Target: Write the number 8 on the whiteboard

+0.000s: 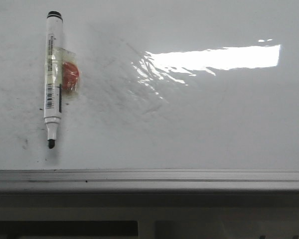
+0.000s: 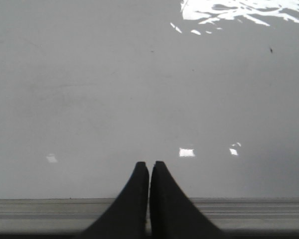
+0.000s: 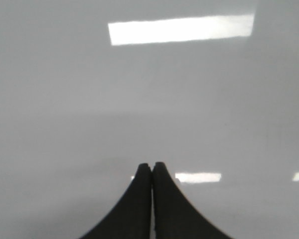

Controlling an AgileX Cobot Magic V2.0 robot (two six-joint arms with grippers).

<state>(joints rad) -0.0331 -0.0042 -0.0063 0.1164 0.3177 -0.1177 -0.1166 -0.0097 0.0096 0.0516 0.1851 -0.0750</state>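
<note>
The whiteboard (image 1: 199, 129) fills the front view, glossy white with faint grey smudges and a bright glare patch (image 1: 214, 58). No number 8 shows on it. A white marker (image 1: 53, 74) with a black cap end and bare black tip lies at the far left, tip toward the rail, with a red-orange piece taped to its side (image 1: 71, 75). Neither gripper shows in the front view. My left gripper (image 2: 149, 164) is shut and empty over the board (image 2: 139, 99) by the rail. My right gripper (image 3: 152, 165) is shut and empty over the plain board (image 3: 149, 99).
A grey metal edge rail (image 1: 149, 179) runs along the board's near side; it also shows in the left wrist view (image 2: 269, 214). Small dark specks mark the board near the marker tip (image 1: 26, 143).
</note>
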